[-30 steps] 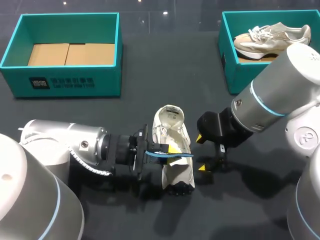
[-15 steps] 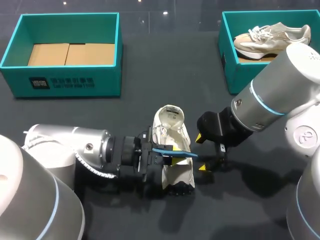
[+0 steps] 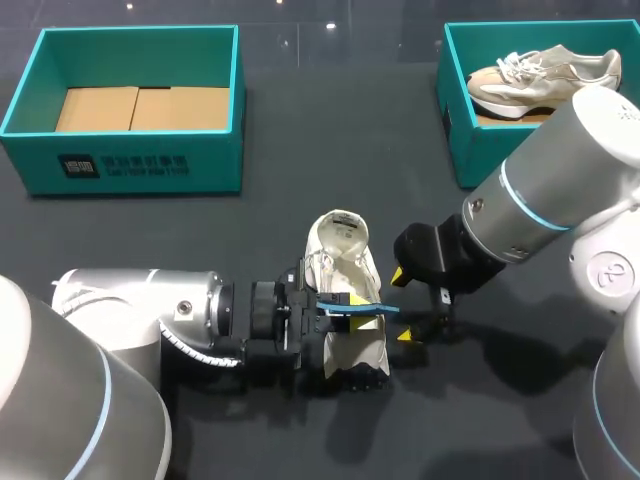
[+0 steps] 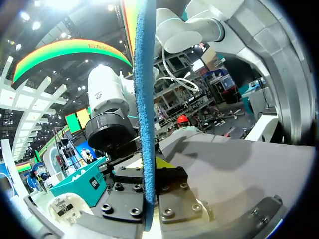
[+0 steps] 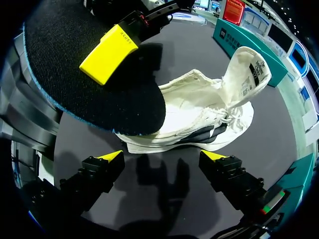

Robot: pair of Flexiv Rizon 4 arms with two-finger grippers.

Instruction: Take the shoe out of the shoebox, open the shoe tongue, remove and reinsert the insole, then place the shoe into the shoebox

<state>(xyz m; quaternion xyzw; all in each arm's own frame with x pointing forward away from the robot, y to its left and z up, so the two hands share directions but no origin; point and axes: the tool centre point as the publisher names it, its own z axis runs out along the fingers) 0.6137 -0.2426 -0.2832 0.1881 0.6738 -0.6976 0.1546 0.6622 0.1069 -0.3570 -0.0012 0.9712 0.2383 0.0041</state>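
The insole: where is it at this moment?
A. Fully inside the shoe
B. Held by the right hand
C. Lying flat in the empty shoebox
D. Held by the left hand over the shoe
D: the left hand is closed on the insole, holding it over the white shoe, while the right hand is open and empty beside them.

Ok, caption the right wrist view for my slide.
Open right gripper faces the white shoe on the table while the left gripper holds the dark insole above it.
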